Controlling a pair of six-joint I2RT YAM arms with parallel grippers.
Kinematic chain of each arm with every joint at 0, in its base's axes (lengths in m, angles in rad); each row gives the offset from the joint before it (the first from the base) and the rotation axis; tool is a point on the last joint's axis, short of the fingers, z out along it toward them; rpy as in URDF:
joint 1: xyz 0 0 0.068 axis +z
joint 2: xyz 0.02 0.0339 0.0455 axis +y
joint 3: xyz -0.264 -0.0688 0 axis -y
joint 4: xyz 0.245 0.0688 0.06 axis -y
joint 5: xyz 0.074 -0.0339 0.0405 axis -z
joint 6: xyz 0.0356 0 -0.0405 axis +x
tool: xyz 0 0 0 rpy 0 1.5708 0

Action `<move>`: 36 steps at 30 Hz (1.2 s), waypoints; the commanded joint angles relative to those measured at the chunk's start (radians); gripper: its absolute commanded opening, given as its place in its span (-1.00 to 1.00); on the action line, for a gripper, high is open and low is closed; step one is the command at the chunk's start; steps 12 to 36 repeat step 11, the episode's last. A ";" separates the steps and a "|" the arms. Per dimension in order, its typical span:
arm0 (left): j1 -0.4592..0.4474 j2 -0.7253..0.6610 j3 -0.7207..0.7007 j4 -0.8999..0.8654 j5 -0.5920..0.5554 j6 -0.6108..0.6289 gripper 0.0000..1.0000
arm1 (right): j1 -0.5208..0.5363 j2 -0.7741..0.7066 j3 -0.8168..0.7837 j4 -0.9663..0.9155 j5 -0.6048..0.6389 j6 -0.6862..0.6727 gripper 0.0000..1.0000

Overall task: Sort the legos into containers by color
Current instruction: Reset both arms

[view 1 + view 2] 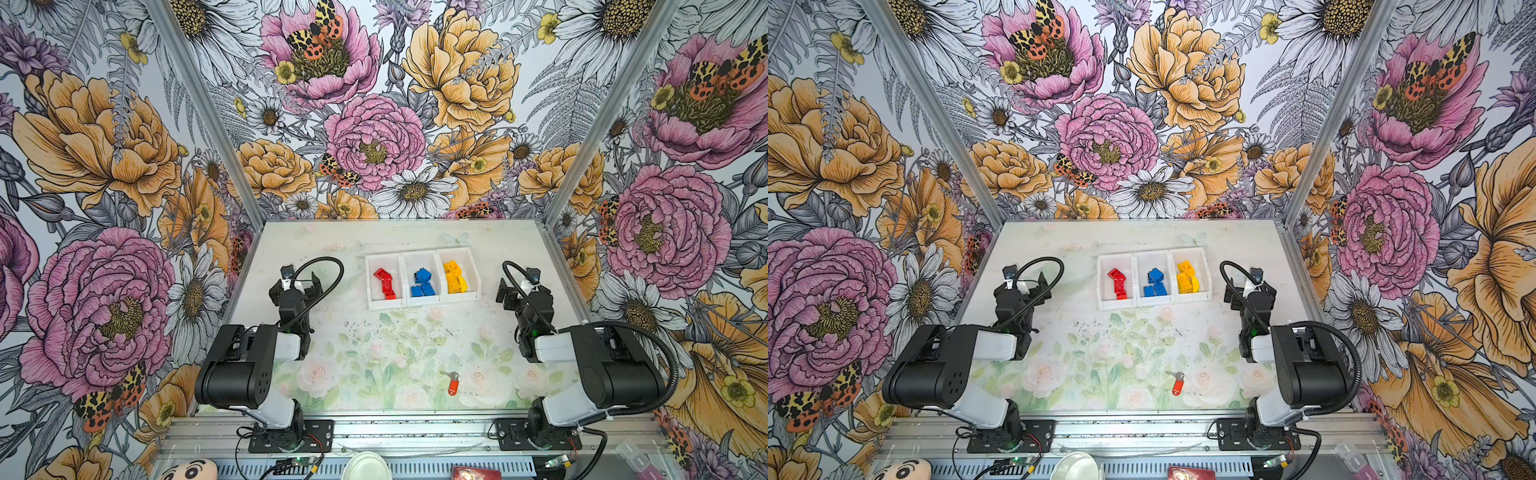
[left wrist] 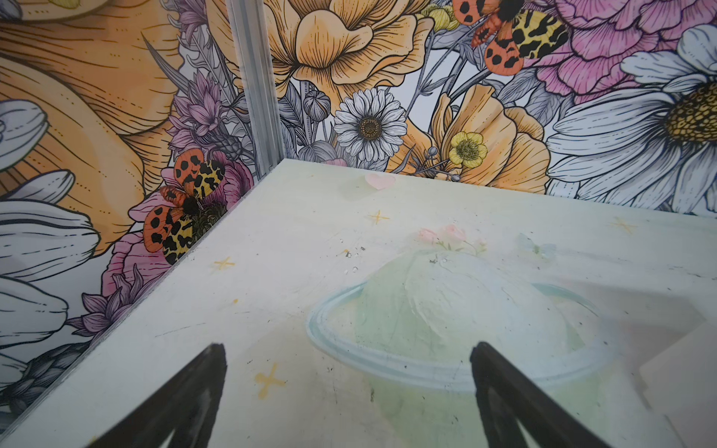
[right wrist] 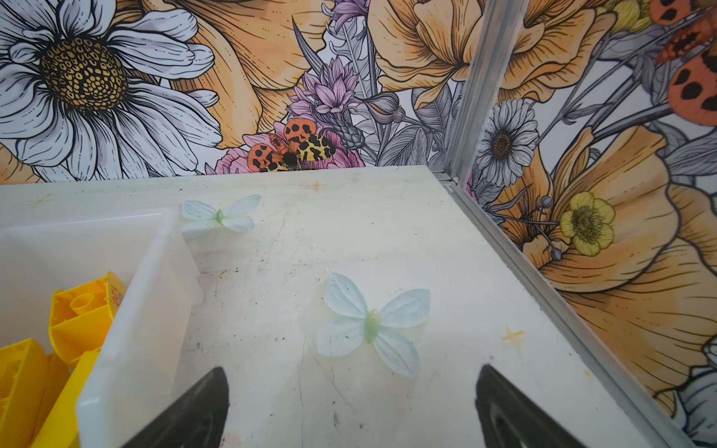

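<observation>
Three joined white containers (image 1: 386, 305) stand in a row at the table's far middle in both top views. Red legos (image 1: 385, 283) lie in the left bin, blue legos (image 1: 423, 282) in the middle bin and yellow legos (image 1: 455, 276) in the right bin. My left gripper (image 1: 300, 283) hovers left of the row, open and holding nothing; its wrist view shows only bare table between the jaws (image 2: 347, 349). To the right of the row my right gripper (image 1: 521, 287) is open and holds nothing (image 3: 351, 372). Its wrist view shows the right bin's wall (image 3: 143, 310) and yellow legos (image 3: 77, 314).
An orange-red key tag with a metal key (image 1: 453, 384) lies on the near middle-right of the table. Flowered walls close the table on three sides. Beyond the front rail sit a white bowl (image 1: 365, 465), a plush face (image 1: 189, 471) and a red packet (image 1: 476, 473).
</observation>
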 commanded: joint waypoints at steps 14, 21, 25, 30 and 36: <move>-0.026 0.012 -0.013 0.062 -0.048 0.036 0.98 | 0.027 -0.003 0.035 -0.028 -0.035 -0.044 0.99; -0.026 0.012 -0.013 0.062 -0.048 0.036 0.98 | 0.027 -0.003 0.035 -0.028 -0.035 -0.044 0.99; -0.026 0.012 -0.013 0.062 -0.048 0.036 0.98 | 0.027 -0.003 0.035 -0.028 -0.035 -0.044 0.99; -0.026 0.012 -0.013 0.062 -0.048 0.036 0.98 | 0.027 -0.003 0.035 -0.028 -0.035 -0.044 0.99; -0.026 0.012 -0.013 0.062 -0.048 0.036 0.98 | 0.027 -0.003 0.035 -0.028 -0.035 -0.044 0.99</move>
